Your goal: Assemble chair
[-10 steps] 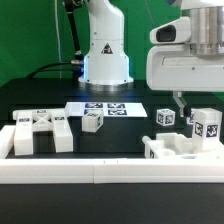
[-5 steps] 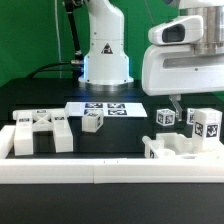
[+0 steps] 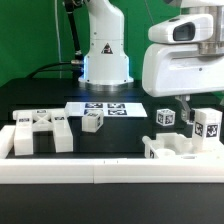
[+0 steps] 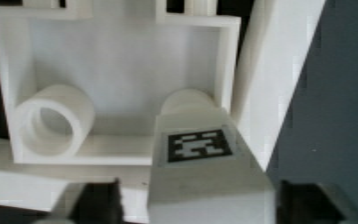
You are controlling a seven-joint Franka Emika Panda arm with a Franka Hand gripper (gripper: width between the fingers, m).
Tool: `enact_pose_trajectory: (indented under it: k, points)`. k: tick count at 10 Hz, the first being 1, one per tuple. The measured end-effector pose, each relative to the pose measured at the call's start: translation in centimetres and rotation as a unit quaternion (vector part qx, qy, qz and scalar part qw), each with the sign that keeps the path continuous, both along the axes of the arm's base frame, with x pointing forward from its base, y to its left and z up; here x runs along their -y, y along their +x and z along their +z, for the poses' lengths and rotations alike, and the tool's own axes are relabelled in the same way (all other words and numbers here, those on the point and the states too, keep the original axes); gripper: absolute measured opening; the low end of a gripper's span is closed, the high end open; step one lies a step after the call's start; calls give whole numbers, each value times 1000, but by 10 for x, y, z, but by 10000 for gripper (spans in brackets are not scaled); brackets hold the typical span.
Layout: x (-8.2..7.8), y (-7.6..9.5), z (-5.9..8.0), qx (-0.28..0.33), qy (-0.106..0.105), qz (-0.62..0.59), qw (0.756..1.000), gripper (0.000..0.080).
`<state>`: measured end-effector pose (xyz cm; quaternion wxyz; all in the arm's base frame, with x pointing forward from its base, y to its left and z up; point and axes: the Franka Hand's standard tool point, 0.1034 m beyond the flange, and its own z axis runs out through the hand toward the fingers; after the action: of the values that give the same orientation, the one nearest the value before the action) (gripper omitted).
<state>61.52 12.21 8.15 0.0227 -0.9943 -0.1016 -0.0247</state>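
Gripper (image 4: 201, 208) spread, straddling the tagged post (image 4: 201, 150), nothing gripped yet. Looks like the grasp step: I'd clamp without lowering further.

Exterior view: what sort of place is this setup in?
Likely a robotics lab bench: a robot arm standing at a black table, tagged white chair parts inside a white border rail, and a marker board.

Arm reaches down at the exterior view's right; gripper (image 3: 184, 108) points downward (jaws apart).
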Motion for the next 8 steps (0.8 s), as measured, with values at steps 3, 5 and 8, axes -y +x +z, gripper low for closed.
enact_pose_trajectory:
  k: [3, 5, 8]
  points:
    - [0, 0, 0, -1, 2, -21, 1000, 288]
    - [-3, -1, 0, -8, 9, -134, 991, 288]
    - [-5, -1, -1, -13, 25, -317, 948, 288]
